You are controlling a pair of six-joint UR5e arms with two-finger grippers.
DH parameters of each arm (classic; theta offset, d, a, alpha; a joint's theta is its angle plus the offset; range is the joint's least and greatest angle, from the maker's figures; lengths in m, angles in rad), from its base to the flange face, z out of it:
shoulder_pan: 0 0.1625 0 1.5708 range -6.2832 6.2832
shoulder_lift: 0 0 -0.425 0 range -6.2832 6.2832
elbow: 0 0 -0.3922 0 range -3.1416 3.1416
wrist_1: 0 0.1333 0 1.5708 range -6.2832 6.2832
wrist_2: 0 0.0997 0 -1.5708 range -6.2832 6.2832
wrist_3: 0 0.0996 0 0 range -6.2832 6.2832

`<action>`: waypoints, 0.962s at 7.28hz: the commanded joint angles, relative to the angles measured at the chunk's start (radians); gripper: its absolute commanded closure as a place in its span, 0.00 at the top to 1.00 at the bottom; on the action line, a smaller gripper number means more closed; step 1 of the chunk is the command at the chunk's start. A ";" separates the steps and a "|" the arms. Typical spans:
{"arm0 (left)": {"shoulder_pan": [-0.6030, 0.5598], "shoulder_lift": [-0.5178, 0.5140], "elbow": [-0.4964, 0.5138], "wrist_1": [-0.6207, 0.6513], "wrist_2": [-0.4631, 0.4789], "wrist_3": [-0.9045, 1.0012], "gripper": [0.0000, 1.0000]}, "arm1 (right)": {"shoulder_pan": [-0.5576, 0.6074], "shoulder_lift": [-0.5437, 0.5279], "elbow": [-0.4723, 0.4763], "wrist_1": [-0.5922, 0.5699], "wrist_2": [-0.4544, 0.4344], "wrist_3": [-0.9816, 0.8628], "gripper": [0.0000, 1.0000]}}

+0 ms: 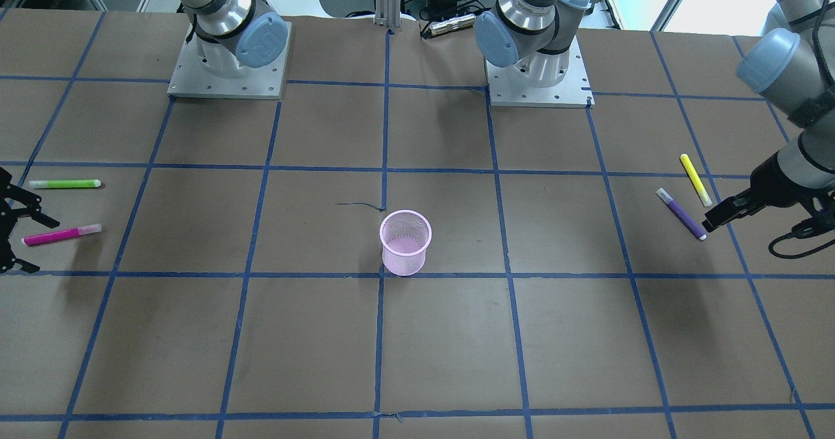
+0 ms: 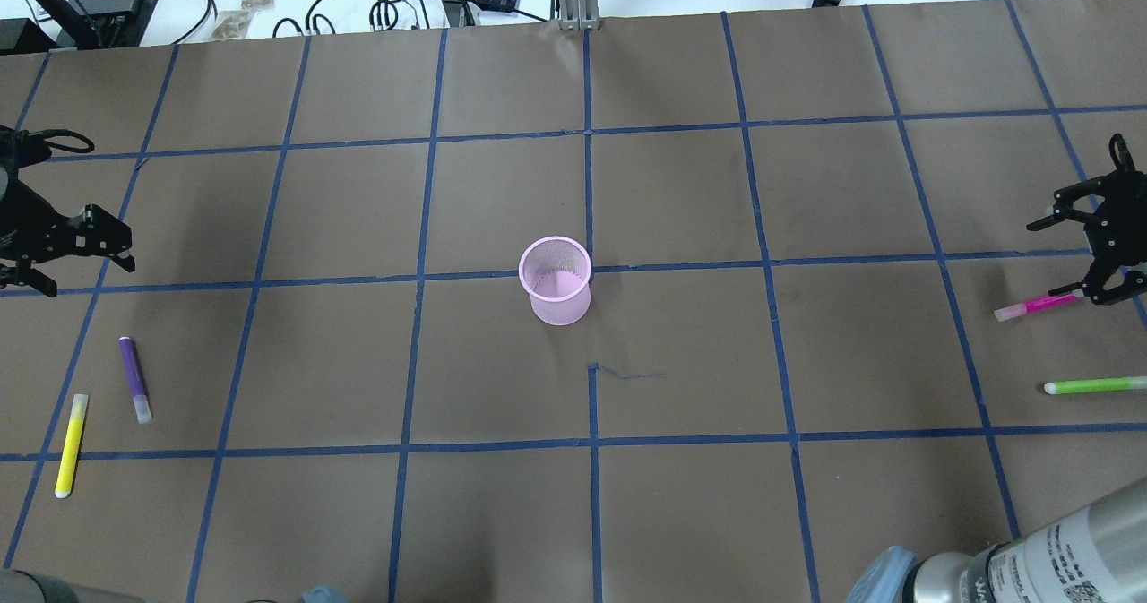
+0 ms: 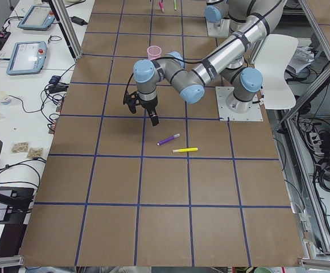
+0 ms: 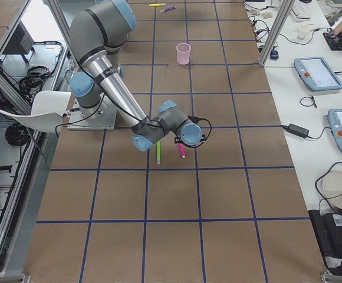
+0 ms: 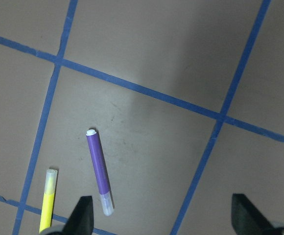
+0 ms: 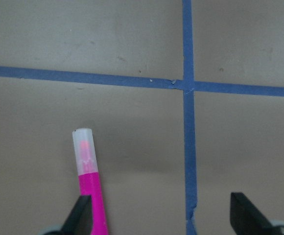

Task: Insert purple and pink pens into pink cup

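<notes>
The pink mesh cup (image 2: 556,279) stands upright at the table's middle, also in the front view (image 1: 406,242). The purple pen (image 2: 134,379) lies flat on the table's left side. My left gripper (image 2: 87,271) is open and empty, apart from it; the left wrist view shows the purple pen (image 5: 99,171) ahead of the left finger. The pink pen (image 2: 1035,305) lies flat on the right side. My right gripper (image 2: 1066,262) is open and empty over its coloured end; in the right wrist view the pink pen (image 6: 89,186) runs beside the left finger.
A yellow pen (image 2: 70,444) lies close to the purple pen. A green pen (image 2: 1095,386) lies close to the pink pen. Brown paper with a blue tape grid covers the table. The arm bases (image 1: 228,67) stand at the robot's edge.
</notes>
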 commanded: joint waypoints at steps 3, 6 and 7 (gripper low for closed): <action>0.053 -0.093 -0.050 0.127 0.010 0.042 1.00 | -0.024 0.006 0.005 -0.007 -0.151 -0.230 0.98; 0.066 -0.162 -0.050 0.176 0.011 0.045 1.00 | -0.021 0.015 0.005 -0.042 -0.153 -0.330 0.89; 0.068 -0.167 -0.050 0.175 0.011 0.044 0.98 | -0.021 0.017 0.005 -0.044 -0.153 -0.281 0.81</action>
